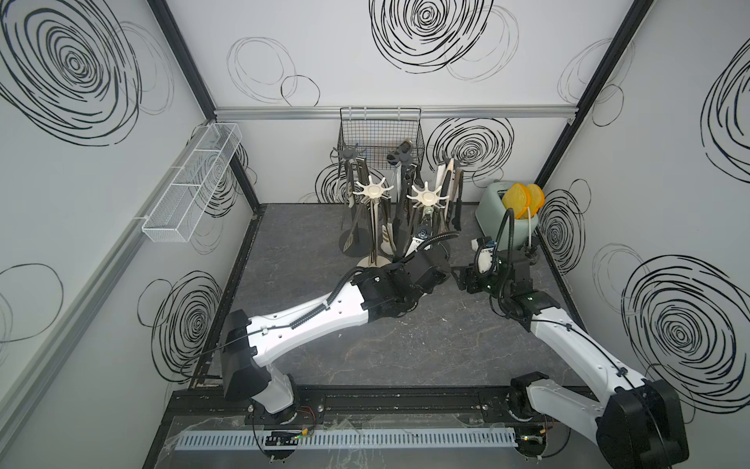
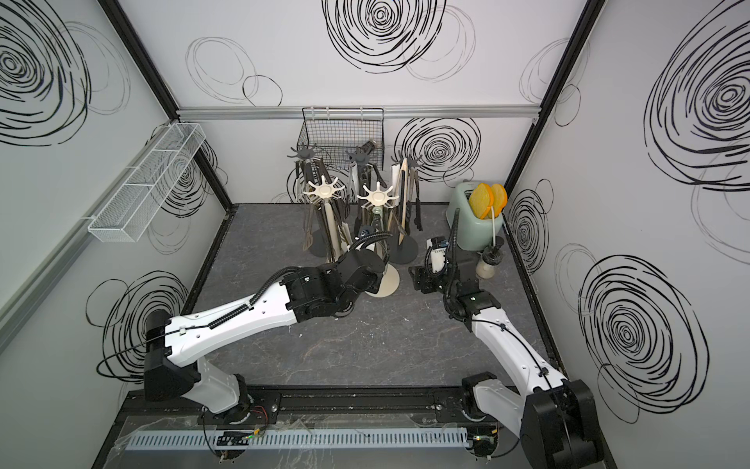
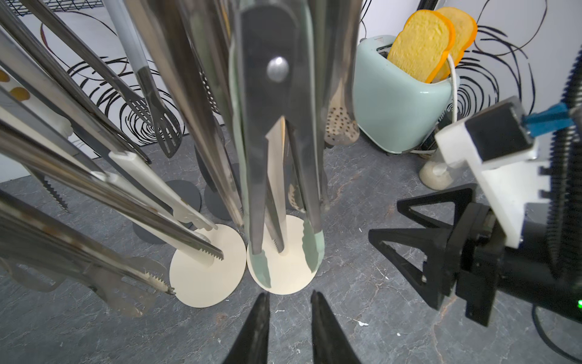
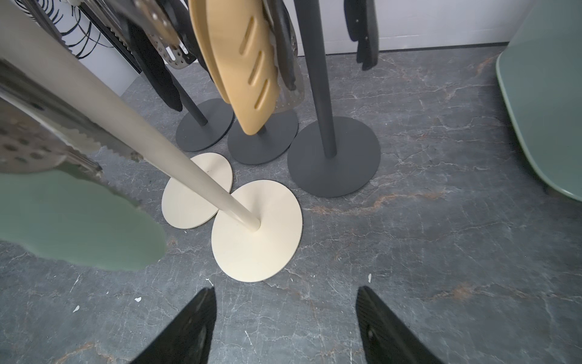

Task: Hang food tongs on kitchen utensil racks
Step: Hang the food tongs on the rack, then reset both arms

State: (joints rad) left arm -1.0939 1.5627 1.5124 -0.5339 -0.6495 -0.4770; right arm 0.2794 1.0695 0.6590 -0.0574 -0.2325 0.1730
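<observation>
Five kitchen utensil racks cluster at the back middle in both top views: two cream ones [image 1: 372,191] [image 1: 426,197] in front, dark grey ones [image 1: 349,153] behind. Food tongs hang from all of them. In the left wrist view, steel tongs with pale green tips [image 3: 313,252] hang over a cream base [image 3: 283,280]. My left gripper [image 3: 289,296] sits just in front of that base, open by a narrow gap with nothing in it. My right gripper [image 4: 286,291] stands wide open and empty before the same cream base [image 4: 258,249]; it also shows in a top view [image 1: 460,278].
A mint toaster [image 1: 507,215] with two bread slices stands at the back right, a small bottle [image 2: 489,264] beside it. A black wire basket [image 1: 379,130] hangs on the back wall, a white mesh tray [image 1: 190,186] on the left wall. Dark disc bases [image 4: 333,157] crowd the floor.
</observation>
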